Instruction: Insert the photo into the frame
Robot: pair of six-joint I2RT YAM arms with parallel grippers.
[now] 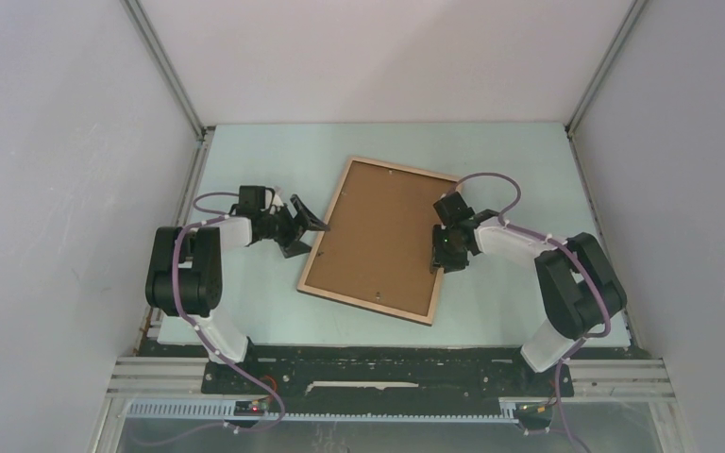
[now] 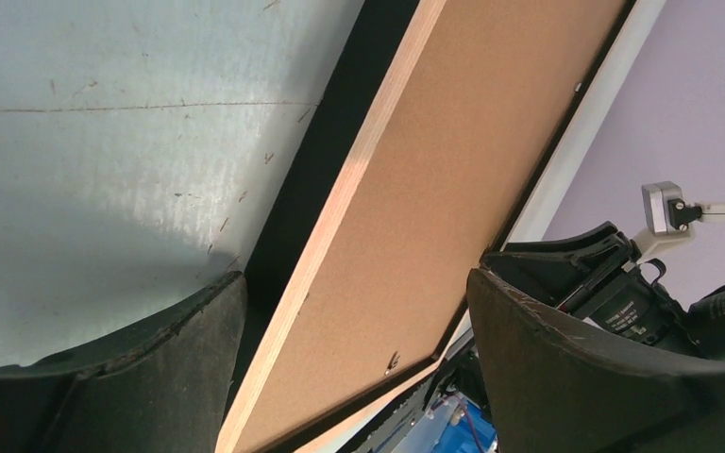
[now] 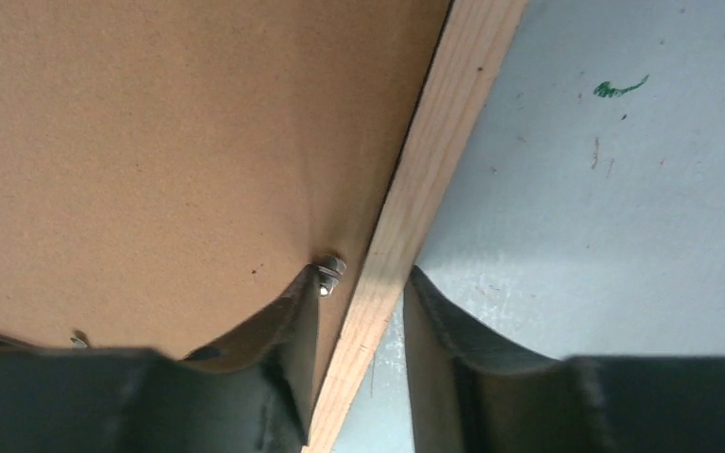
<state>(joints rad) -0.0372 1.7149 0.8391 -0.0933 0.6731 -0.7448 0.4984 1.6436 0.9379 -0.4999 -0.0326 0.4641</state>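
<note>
Right gripper (image 3: 361, 283) straddles the frame's (image 3: 439, 132) right rim, fingers apart either side, perhaps not yet pinching; the frame lies back-up mid-table, photo unseen. Left gripper (image 1: 304, 232) gapes beside it. A shallow pinch could slip, or snag the tab (image 3: 330, 272)

We note black joints and white links on the left arm (image 1: 184, 274) and right arm (image 1: 576, 283). A purple cable (image 1: 491, 174) loops at twelve o'clock of each.
</note>
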